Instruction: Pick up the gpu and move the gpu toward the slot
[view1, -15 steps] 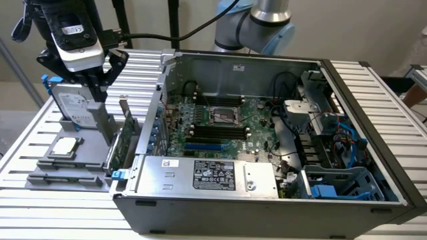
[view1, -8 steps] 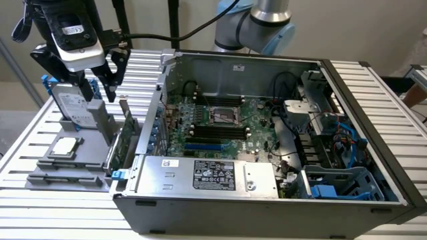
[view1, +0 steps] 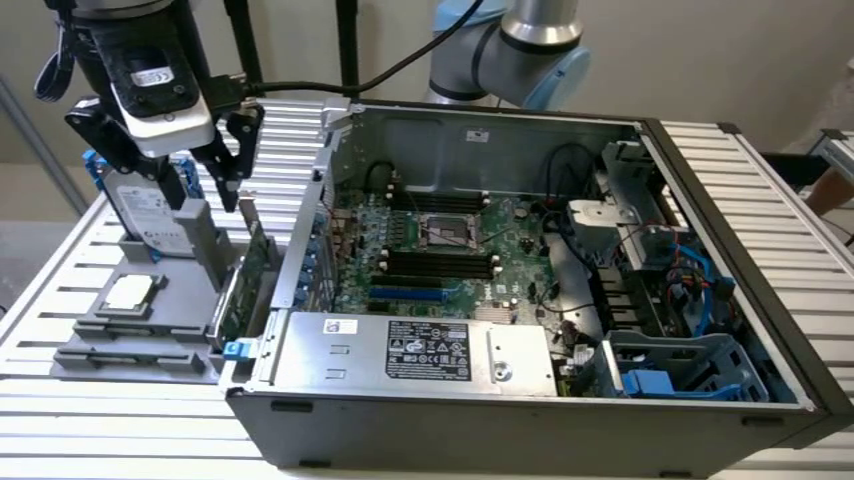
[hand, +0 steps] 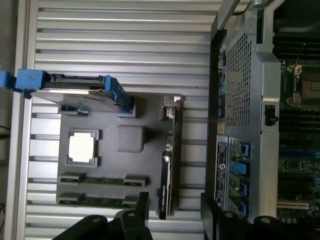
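Green gpu (view1: 248, 268) stands on edge in the grey holder (view1: 134, 352), left of centre in the exterior view, just beside the computer case (view1: 534, 432); gripper (view1: 214, 195) hangs above it, fingers spread wide, holding nothing.

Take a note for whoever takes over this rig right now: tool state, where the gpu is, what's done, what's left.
The tool is open and holds nothing; it hangs above the grey holder, over the gpu.
The gpu stands on edge in the holder, on the side nearest the computer case, outside it.
Done: nothing that shows; the gpu is not yet picked up.
Left: all of it, the pickup and the move over to the case.
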